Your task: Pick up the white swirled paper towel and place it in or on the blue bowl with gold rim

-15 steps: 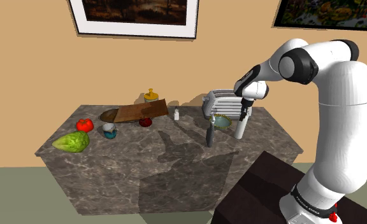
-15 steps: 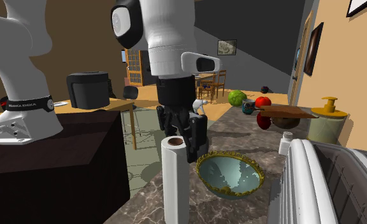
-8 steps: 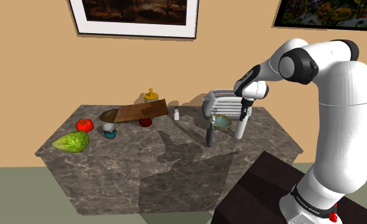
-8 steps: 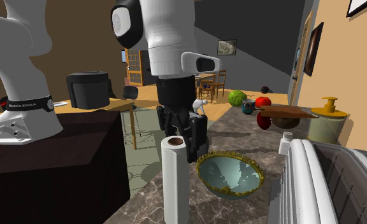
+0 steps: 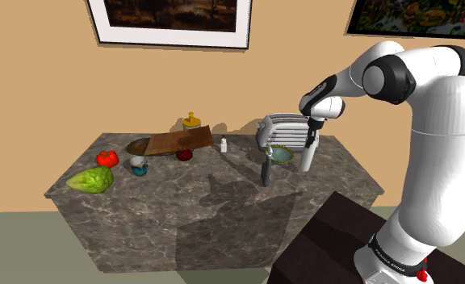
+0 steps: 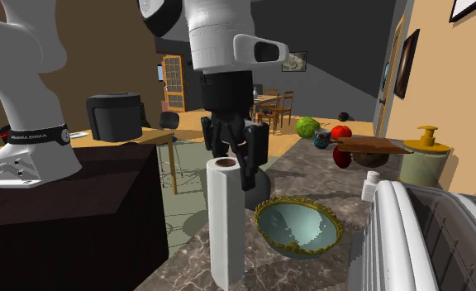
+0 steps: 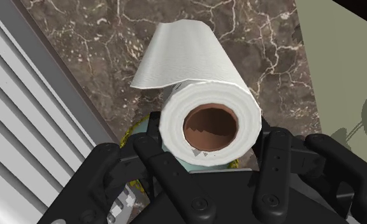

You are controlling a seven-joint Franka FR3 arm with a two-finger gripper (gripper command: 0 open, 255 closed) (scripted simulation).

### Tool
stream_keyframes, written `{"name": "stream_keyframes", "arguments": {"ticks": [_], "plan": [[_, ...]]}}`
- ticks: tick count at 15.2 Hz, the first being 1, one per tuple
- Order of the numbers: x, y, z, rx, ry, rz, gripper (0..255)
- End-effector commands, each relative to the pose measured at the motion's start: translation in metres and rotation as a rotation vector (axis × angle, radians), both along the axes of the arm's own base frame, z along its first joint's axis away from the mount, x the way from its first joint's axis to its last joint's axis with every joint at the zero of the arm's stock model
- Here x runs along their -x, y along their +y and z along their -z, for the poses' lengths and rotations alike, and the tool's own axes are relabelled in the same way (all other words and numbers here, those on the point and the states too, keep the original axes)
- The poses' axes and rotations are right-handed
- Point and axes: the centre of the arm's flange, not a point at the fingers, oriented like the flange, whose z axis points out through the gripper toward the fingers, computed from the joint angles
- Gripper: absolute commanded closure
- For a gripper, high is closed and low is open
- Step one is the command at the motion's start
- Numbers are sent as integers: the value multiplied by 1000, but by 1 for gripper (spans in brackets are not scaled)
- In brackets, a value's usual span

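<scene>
**Paper towel roll clasped upright beside the gold-rimmed bowl**

In the shoulder view, the dark veined stone counter (image 5: 182, 214) carries a row of things. From the left these are a green lettuce head (image 5: 91, 179), a red tomato (image 5: 106, 158) and a small teal-and-white cup (image 5: 139, 166). Next is a long brown wooden board (image 5: 170, 144) with a yellow-green jar (image 5: 191, 121) behind it. Further right are a small white shaker (image 5: 223, 145), a dark upright bottle (image 5: 265, 171) and a white ribbed appliance (image 5: 281, 127).

In front of the appliance sits the blue-green bowl (image 5: 282, 153) with a gold rim. Just to its right the white paper towel roll (image 5: 306, 157) stands upright, with the all-black gripper (image 5: 310, 139) at its top. The white arm (image 5: 433, 121) arches over from the dark box stand (image 5: 336, 242) at lower right.

In the second exterior view the paper towel roll (image 6: 226, 223) is left of the bowl (image 6: 298, 225), near it but apart. The gripper (image 6: 232, 161) pinches the roll's upper end from both sides. Whether the roll's foot touches the counter (image 6: 307, 169) cannot be told.

The wrist view looks down the roll's brown core. The gripper (image 7: 209, 137) presses its two fingers against the paper towel roll (image 7: 195, 63) on either side, and a loose sheet edge lies along the roll's side.
</scene>
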Motion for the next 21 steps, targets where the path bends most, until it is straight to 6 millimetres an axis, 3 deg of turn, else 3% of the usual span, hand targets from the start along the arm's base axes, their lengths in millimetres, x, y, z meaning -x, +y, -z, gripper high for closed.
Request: {"name": "stream_keyframes", "arguments": {"ticks": [1,21], "plan": [[-2,1,-10,0,0,0,255],[-2,1,-115,0,0,0,255]]}}
